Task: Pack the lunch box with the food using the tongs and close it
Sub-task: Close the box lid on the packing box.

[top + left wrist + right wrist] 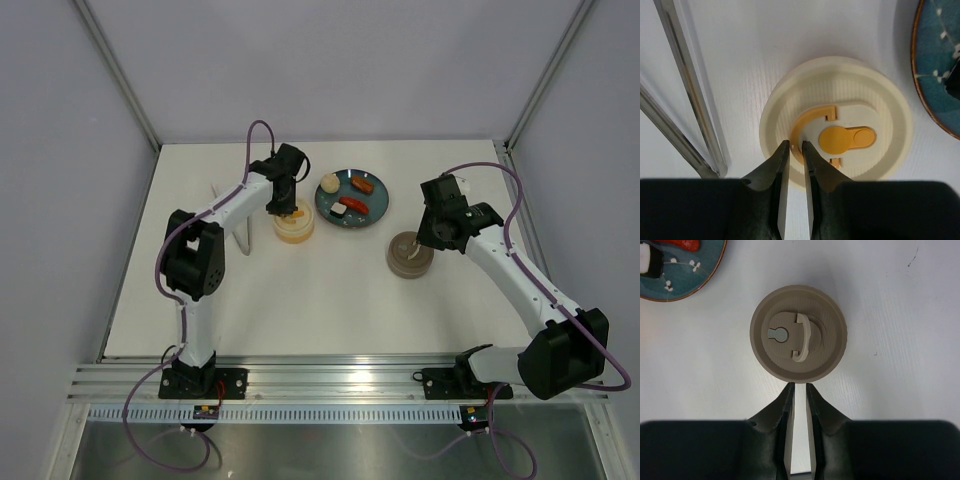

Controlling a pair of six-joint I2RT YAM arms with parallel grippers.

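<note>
The round cream lunch box [880, 100] stands with its lid on, just left of the teal plate [384, 196]. My left gripper [795, 145] comes down on it from above, its jaws pinched on the lid's curved orange handle [805, 117]. The food lies on the plate: a cream bun [329, 183], a red sausage, an orange-brown block and a sushi bit [342, 213]. The tongs [228, 215] lie on the table under the left arm, their two arms [690, 90] showing in the left wrist view. My right gripper [800, 386] hovers over a round tan container [797, 335], jaws a narrow gap apart, holding nothing.
The tan container [408, 255] stands lidded, right of centre and below the plate, its small handle folded on top. The plate's rim [705, 282] shows at the right wrist view's top left. Grey walls close the table at the back and sides.
</note>
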